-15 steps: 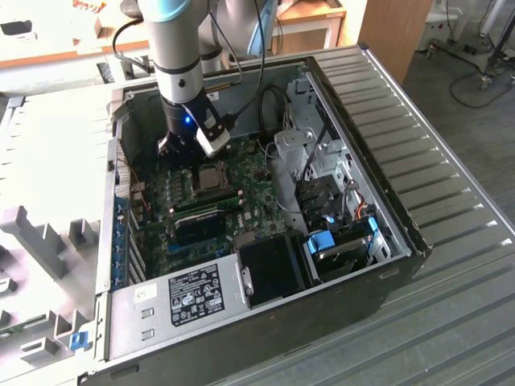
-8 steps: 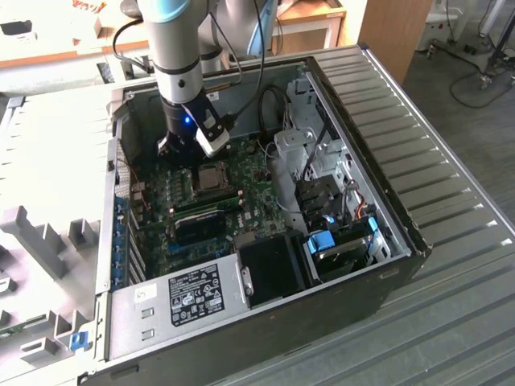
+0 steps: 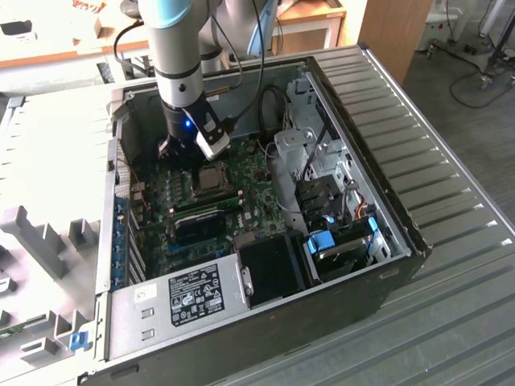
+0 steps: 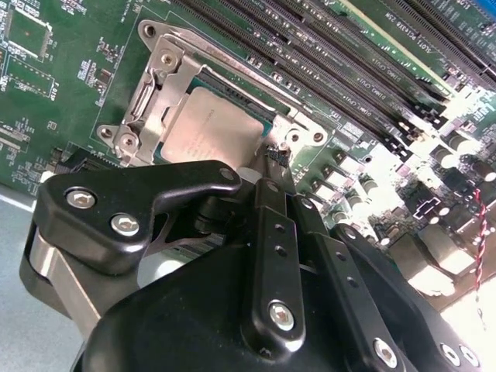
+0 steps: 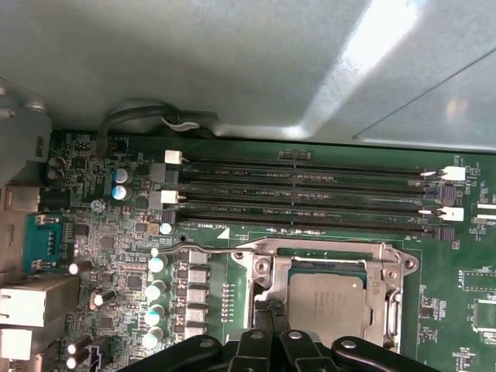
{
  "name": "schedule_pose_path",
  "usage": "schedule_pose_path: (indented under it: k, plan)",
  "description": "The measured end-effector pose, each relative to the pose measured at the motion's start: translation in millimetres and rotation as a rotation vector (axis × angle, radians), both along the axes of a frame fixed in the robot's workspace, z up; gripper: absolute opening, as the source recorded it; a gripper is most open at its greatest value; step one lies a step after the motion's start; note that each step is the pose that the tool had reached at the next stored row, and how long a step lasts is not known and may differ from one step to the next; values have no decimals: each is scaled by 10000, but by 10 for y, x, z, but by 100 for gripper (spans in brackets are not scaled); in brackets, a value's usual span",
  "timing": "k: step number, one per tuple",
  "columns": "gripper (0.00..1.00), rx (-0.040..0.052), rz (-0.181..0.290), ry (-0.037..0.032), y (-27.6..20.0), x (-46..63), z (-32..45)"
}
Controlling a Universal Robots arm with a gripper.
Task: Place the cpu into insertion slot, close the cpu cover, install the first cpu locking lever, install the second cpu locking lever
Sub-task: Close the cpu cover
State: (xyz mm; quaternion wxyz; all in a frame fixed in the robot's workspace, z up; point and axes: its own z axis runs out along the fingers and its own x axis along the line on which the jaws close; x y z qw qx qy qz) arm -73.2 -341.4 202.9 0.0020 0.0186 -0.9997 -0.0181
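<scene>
The cpu (image 4: 211, 128) (image 5: 325, 306), a silvery-grey square, lies in the insertion slot (image 3: 213, 175) on the green motherboard. The cpu cover (image 4: 164, 77) (image 5: 390, 273), a silvery metal frame, lies flat around the chip, which shows through its window. A thin wire locking lever (image 5: 194, 246) sticks out from a socket corner near the memory slots, with its hooked end by the capacitors. My gripper (image 4: 275, 159) (image 5: 266, 310) (image 3: 187, 159) is shut, fingertips together at a corner of the cover beside the chip. Whether they pinch anything is hidden.
Long black memory slots (image 5: 310, 194) run beside the socket, with upright capacitors (image 5: 157, 291) nearby. In the exterior view the open case has a power supply (image 3: 193, 293) at the front, a black block (image 3: 273, 269), and drive bays with blue tabs (image 3: 322, 241) on the exterior view's right.
</scene>
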Motion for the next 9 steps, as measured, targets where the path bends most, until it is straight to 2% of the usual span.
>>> schedule_pose_path:
  k: [9]
  plan:
    - [11, 3, -1, -2, 1, 0, -14]
